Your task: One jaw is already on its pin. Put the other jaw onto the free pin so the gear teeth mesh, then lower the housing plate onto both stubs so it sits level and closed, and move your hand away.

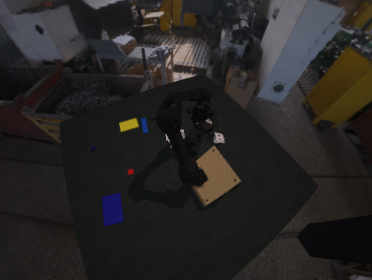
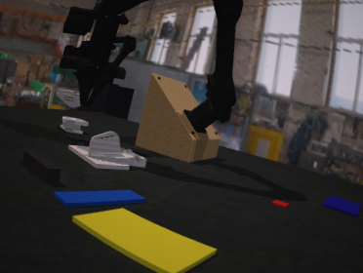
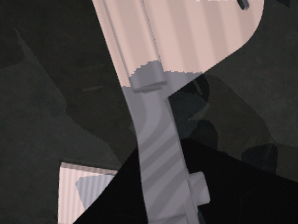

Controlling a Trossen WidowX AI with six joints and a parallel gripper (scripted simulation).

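The end effector [image 1: 202, 128] [image 2: 88, 101] [image 3: 164, 151] is closed to a narrow gap on a pale part [image 2: 68, 98] [image 3: 160, 120], gripping its slim stem. The part hangs above the dark surface [image 1: 150, 240] [image 2: 205, 190] [image 3: 35, 115], apart from the white base assembly [image 1: 175, 138] [image 2: 104, 152]. In the exterior view that assembly lies on the surface, a rounded piece standing upright on its flat plate, and the held part is at about 11 o'clock from it.

The wrist view shows the held part's broad, rounded end toward 12 o'clock and its stem running to 6 o'clock between the dark fingers; a ribbed pale piece [image 3: 67, 192] shows at 8 o'clock. I cannot tell there which piece that is, nor whether any teeth mesh.

The top view shows a small white piece [image 1: 219, 137] [image 2: 74, 125] at 3 o'clock from the assembly, and a tiny blue object [image 1: 93, 148] at 9 o'clock that the exterior view does not show. The exterior view alone shows clearly a dark bar [image 2: 41, 168], between 8 and 9 o'clock from the assembly, and the sloped face of the wooden block [image 1: 217, 175] [image 2: 166, 117].
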